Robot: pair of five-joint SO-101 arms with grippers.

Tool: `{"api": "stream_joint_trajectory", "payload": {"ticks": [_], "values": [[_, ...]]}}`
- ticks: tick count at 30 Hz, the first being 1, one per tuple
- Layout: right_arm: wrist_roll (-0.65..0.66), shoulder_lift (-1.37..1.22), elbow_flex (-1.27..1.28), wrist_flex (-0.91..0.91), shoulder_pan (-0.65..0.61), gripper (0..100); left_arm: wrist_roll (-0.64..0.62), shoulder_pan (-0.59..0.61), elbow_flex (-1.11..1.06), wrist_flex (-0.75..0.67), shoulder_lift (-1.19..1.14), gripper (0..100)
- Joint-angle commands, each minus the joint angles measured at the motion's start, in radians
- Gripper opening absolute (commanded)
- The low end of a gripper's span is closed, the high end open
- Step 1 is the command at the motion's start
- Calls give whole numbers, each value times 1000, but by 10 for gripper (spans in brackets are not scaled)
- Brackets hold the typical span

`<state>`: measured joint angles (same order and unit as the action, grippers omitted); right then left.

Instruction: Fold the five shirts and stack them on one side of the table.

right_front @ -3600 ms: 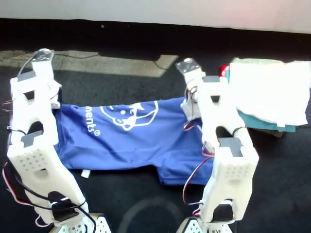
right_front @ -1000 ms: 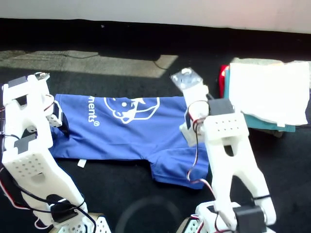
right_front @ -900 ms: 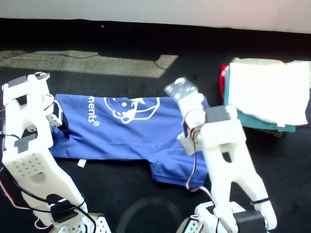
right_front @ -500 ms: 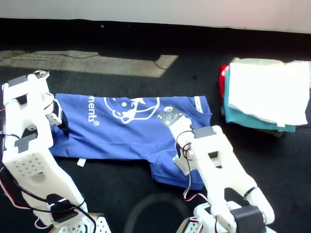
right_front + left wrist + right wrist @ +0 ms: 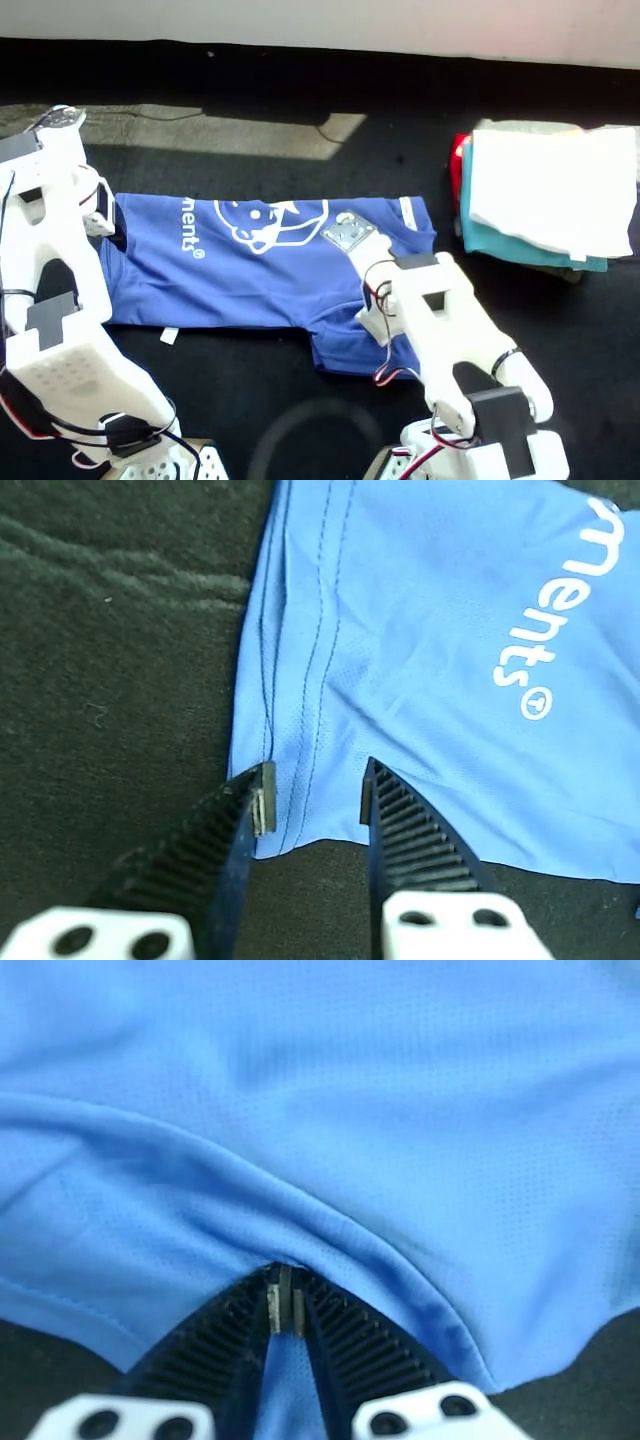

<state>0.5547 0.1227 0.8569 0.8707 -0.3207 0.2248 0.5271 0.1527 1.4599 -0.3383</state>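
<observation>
Table (image 5: 230,380) first, seen from above: a dark cloth, and on it the blue shirt (image 5: 260,280) lies folded in half lengthwise with its white print facing up. Well off to the right sits the folded stack (image 5: 545,190), a white piece on top, teal under it, a bit of red at its edge. The left arm (image 5: 50,250) stands over the shirt's left end. The right arm (image 5: 440,320) leans over the shirt's lower right part, where a sleeve juts toward the near edge.

From the left wrist, the left gripper (image 5: 315,795) hangs moderately open just above the cloth. Its two ribbed fingers (image 5: 400,830) straddle the stitched hem by the shirt's corner, with nothing held between them. Dark table shows on one side and the end of the white lettering on the other.

From the right wrist, the right gripper (image 5: 285,1310) is closed tight, its tips pinching a raised ridge of the blue fabric. The cloth fans out smoothly beyond the pinch.
</observation>
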Motion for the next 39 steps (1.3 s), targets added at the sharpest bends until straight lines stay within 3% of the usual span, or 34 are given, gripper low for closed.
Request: {"api": "stream_joint_trajectory", "payload": {"ticks": [1,11,17,24,32,39], "values": [[9,-8,-94,-19,36,6,-6,-36,-96,-97,56,151],[8,7,-153,58,30,6,-6,-67,-364,-385,62,151],[8,232,-110,160,12,6,-11,-65,-467,-551,58,151],[14,467,122,170,-105,10,-11,-70,-472,-569,58,151],[14,423,186,170,-151,224,-11,-70,-478,-569,56,151],[17,317,182,173,-160,249,-11,-70,-478,-569,56,151]]}}
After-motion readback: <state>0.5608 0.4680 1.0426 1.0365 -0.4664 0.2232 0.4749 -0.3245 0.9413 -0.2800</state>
